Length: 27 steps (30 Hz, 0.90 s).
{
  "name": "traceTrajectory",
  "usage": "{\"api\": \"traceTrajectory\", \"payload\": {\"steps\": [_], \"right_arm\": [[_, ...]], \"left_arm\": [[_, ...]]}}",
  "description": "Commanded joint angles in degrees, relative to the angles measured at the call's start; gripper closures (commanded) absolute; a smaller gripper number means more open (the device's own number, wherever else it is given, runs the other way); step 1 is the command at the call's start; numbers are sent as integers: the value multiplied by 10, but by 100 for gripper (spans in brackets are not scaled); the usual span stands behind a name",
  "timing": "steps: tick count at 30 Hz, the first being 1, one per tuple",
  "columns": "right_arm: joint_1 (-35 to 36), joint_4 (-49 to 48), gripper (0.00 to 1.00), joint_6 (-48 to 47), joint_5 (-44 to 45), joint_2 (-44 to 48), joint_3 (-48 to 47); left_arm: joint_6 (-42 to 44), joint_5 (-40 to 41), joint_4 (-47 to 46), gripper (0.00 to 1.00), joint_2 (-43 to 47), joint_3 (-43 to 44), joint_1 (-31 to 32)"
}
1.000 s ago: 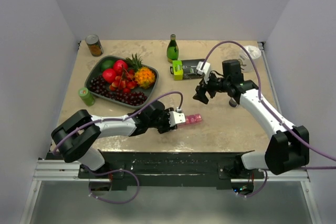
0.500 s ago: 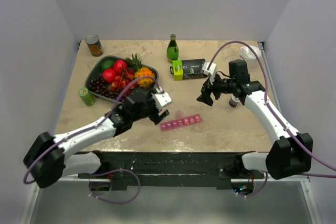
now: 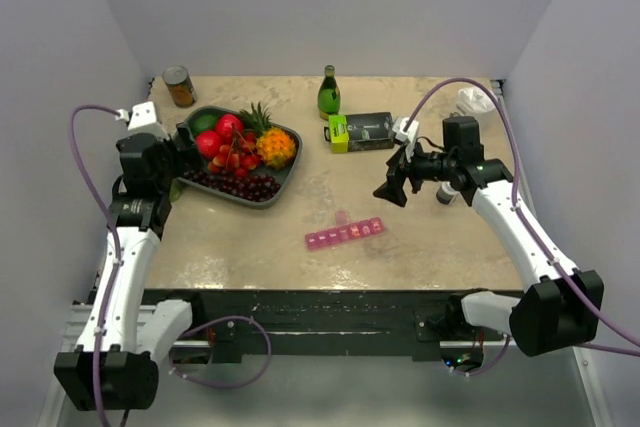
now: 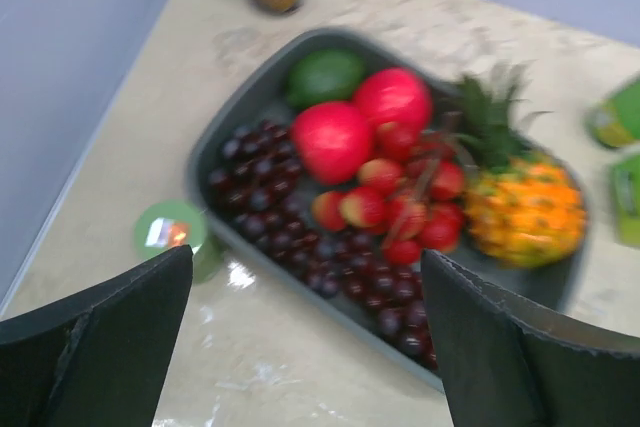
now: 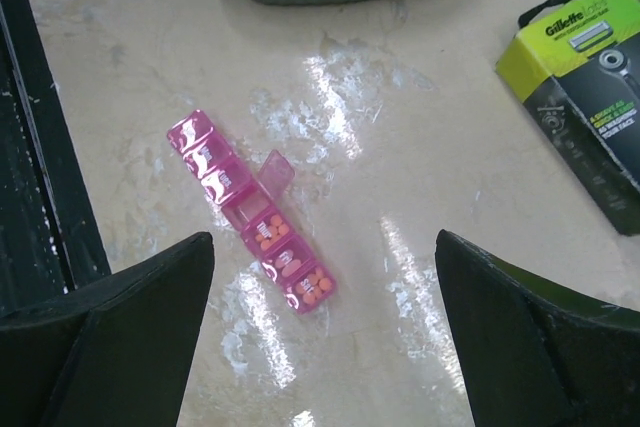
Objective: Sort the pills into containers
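Beige counter beneath everything. At its far left, a grey fruit tray. Over that tray's left edge, left fingers, spread wide, gripping nothing. Right of centre, right fingers, likewise parted and empty, raised above bare counter. Near centre, flat on the counter, pink pill organiser, well apart from both; one lid up, orange pills in compartments at one end.
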<state>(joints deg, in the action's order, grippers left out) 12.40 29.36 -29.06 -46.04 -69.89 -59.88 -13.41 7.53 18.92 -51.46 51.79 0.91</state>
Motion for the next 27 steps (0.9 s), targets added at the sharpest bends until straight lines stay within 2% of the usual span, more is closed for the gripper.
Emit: {"api": "traceTrajectory", "payload": {"steps": [1, 4, 10, 15, 20, 21, 27], "right_arm": [[-5, -3, 6, 6, -29, 4, 9], [-6, -1, 6, 3, -31, 3, 10], [-6, 14, 6, -14, -36, 3, 9], [-6, 21, 5, -21, -41, -1, 9], [-6, 26, 5, -29, -39, -2, 9], [-7, 27, 5, -30, -41, -2, 8], [-8, 30, 5, -32, -41, -2, 8]], "left_arm": [[-66, 69, 28, 0, -51, -27, -76], [-79, 85, 14, 1, -107, -20, -115], [-94, 121, 10, 1, -214, 16, -123], [-100, 100, 0, 7, -280, 38, -137], [-101, 136, -1, 15, -290, 49, -140], [-101, 137, -1, 19, -293, 48, -139], [-107, 139, 2, 27, -312, 47, -139]]}}
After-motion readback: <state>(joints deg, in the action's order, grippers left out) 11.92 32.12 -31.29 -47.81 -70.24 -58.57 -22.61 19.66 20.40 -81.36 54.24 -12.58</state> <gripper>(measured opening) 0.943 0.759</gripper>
